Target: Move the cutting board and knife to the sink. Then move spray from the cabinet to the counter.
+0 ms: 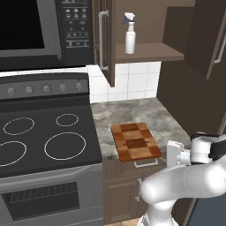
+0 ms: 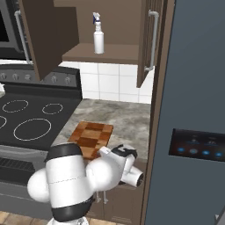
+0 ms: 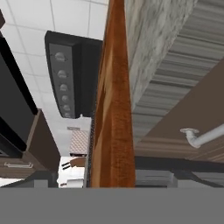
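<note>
There is one rectangular wooden cutting board [image 1: 135,142] with light and dark brown checks, lying just in front of the pincer. One slim white plastic spray bottle [image 1: 129,33] with a blue trigger stands high above the pincer. Four white burner rings [image 1: 65,145] are on the black glass stovetop, far to the left. Five round grey knobs [image 1: 46,88] sit in one row behind them.

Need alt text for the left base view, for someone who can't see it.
A checkered wooden cutting board lies on the marble counter right of a black stovetop, the robot's white arm low at the counter's front edge. Above, a white spray stands on the open cabinet shelf beside a microwave.
</note>
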You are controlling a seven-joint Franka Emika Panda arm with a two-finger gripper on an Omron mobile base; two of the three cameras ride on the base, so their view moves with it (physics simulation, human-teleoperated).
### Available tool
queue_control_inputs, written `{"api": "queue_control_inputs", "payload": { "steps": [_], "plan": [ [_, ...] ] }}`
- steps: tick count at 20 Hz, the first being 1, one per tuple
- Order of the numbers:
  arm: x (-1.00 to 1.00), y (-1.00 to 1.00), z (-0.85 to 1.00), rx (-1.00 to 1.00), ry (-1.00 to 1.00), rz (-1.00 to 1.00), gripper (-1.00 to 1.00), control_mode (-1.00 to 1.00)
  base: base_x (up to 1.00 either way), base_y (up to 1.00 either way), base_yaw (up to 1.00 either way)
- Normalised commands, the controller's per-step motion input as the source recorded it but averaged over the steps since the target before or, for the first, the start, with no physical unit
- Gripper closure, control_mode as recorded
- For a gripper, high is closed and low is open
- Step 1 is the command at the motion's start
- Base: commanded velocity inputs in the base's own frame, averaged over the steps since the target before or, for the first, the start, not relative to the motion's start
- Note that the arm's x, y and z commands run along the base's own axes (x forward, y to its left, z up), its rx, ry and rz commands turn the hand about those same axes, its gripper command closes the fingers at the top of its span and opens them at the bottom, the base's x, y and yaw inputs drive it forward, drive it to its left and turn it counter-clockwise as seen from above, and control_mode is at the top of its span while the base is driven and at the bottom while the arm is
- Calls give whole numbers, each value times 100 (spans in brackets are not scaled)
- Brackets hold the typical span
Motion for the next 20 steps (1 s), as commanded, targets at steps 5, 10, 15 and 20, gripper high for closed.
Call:
{"api": "queue_control_inputs", "payload": {
  "steps": [5, 10, 15, 20],
  "plan": [
    [2, 1, -9, 2, 0, 0, -100, -100, 0, 0, 0],
    [3, 8, -17, 1, 0, 0, -100, -100, 0, 0, 0],
    [3, 15, -7, 0, 0, 0, -100, -100, 0, 0, 0],
    [15, 2, 0, 0, 0, 0, -100, -100, 0, 0, 0]
  ]
}}
